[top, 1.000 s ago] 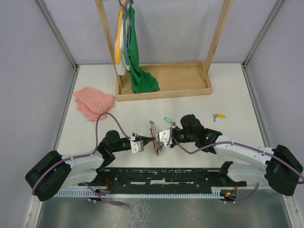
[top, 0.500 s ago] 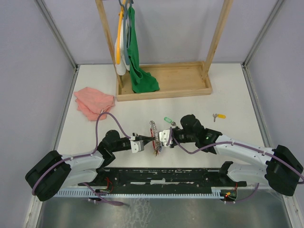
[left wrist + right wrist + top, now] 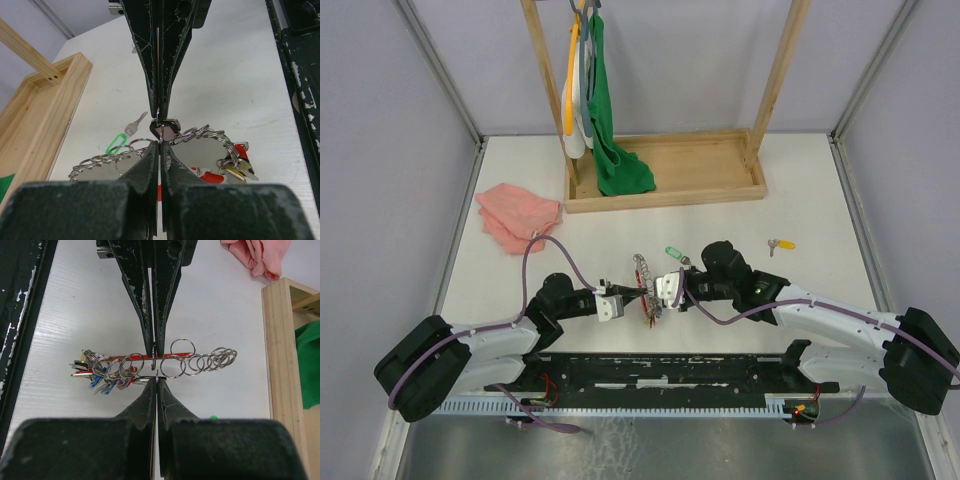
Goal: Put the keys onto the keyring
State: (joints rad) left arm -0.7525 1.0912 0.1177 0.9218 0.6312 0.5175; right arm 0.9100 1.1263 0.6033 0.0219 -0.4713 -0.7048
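Jaws on both arms were pressed fully together. The left gripper [image 3: 640, 298] and the right gripper [image 3: 653, 296] pointed at each other over the near middle of the white table [image 3: 800, 200]. Their tips almost touched, and the keyring [image 3: 642, 268] sat between them.

In the right wrist view we saw the keyring's red part [image 3: 142, 356] edge-on, as a thin line crossing just under the left gripper's tips. A row of silver split rings [image 3: 210, 360] was strung along it, and a bunch of tagged keys [image 3: 97, 377] was gathered at its left end.

From the left wrist we saw a small ring and a black tag [image 3: 166, 131] directly at the right gripper's tips. Red tags [image 3: 241, 150] showed on the bunch off to the right. We could not tell whether either pair of tips actually pinched the thin wire or only touched it.

A green-tagged key [image 3: 672, 253] lay loose on the table just beyond the right gripper. A yellow-tagged key [image 3: 782, 244] lay well apart to the right. A crumpled pink cloth [image 3: 518, 215] lay at the far left, beside a wooden tray [image 3: 700, 196] into which a green cloth [image 3: 620, 170] hung.
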